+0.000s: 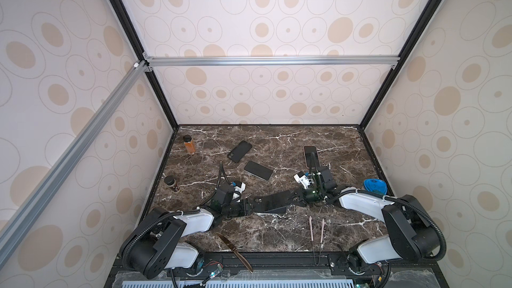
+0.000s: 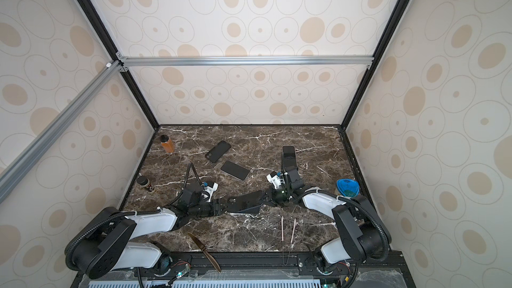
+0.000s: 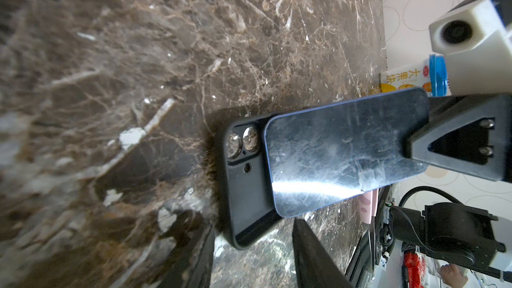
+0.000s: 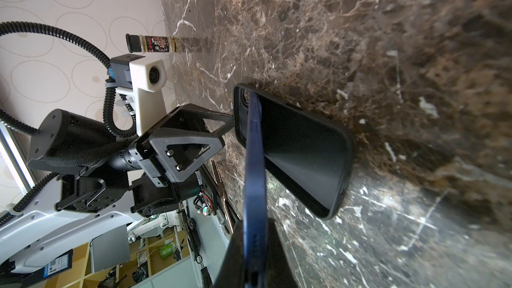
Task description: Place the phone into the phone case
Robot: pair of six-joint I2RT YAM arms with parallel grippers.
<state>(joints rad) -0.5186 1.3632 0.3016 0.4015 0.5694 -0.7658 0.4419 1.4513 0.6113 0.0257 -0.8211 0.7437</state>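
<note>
With the right gripper [image 4: 253, 245] clamped on the raised right end of the slim dark-blue phone [image 3: 346, 156] — left end nosed into the black rubbery phone case [image 3: 243, 189], near-centre — lower it flat while the left gripper [image 4: 225, 130] (jaws astride the case; grip indeterminable) braces.

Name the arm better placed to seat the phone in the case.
Right: the right pincer grips the tilted phone over the case; the left pincer only straddles the case's end.
</note>
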